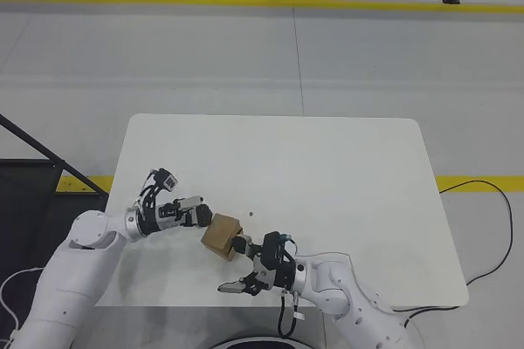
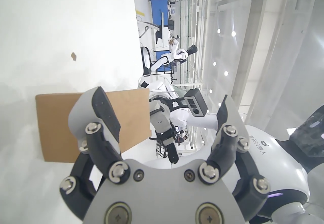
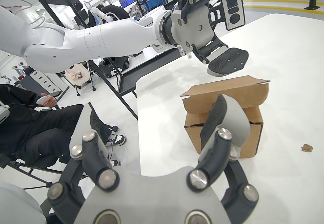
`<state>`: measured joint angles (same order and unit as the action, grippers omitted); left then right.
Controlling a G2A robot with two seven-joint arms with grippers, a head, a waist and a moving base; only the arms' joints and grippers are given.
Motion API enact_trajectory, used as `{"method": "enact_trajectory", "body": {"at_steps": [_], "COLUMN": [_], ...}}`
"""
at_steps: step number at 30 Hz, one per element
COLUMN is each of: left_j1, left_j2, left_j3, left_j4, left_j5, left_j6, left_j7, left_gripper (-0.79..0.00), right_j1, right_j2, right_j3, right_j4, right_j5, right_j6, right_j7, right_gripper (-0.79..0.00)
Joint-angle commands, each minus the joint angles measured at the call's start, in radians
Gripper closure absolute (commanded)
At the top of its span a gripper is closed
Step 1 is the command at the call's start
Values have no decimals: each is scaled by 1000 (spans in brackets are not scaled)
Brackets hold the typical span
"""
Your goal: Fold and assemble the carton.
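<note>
Near the robot-side edge of the table [image 1: 332,157], btwn the two arms, sits the carton [image 1: 222,236], resting on the white top. The left gripper [image 1: 190,214] is just beside it on one side and the right gripper [image 1: 236,267] on the opposite side. That's prob. a bracketing setup, so one can steady the box while the other works a flap. Both have fingers spread wide, nothing pinched.

In the right wrist view, the left gripper's lower pad [image 3: 227,60] hangs just above the raised lid flap w/ a sliver of gap showing. It looks poised to press the flap down, not touching as far as I can tell. One finger [image 3: 227,116] of the right gripper stands in front of the carton's side wall, the other well clear of the box. Can't tell if there's contact w/ the wall, tho the top view puts that fingertip right at the box's corner. My read: it's a backstop so the box won't skid when the lid gets pushed.

Carton itself is a small brown corrugated box, base squared up, walls upright. The lid flap is folded over the top but bowed and sitting proud. Its rounded tuck tab hangs over the front wall, not inserted, w/ a dark slot under it. So assembly looks partway done, w/ closing the lid prob. what's left. A tiny cardboard scrap [image 1: 251,213] lies on the table near the box, apart from it.
</note>
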<state>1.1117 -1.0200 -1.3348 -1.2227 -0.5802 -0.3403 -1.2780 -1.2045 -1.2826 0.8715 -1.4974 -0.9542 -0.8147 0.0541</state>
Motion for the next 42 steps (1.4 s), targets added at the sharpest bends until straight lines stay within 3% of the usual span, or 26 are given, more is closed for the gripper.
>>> {"method": "enact_trajectory", "body": {"at_steps": [1, 20, 28, 34, 42], "left_j1": [0, 16, 44, 38, 2], "left_j2": [2, 11, 11, 2, -9], "left_j3": [9, 16, -22, 25, 87], "left_j4": [-2, -33, -100, -157, -155], "left_j5": [50, 72, -51, -48, -14], "left_j6": [5, 3, -27, -12, 4], "left_j7": [2, -41, -13, 1, 7], "left_gripper": [-785, -785, -785, -785, -785], "right_j1": [0, -38, -118, -148, -110], "right_j2": [0, 12, 35, 42, 36], "right_j3": [-1, 35, 113, 129, 97], "right_j4": [-4, -58, -171, -232, -186], "right_j5": [-1, 19, 50, 67, 172], "right_j6": [3, 69, 115, 140, 156], "right_j7": [2, 32, 67, 87, 166], "right_gripper": [-785, -785, -785, -785, -785]}}
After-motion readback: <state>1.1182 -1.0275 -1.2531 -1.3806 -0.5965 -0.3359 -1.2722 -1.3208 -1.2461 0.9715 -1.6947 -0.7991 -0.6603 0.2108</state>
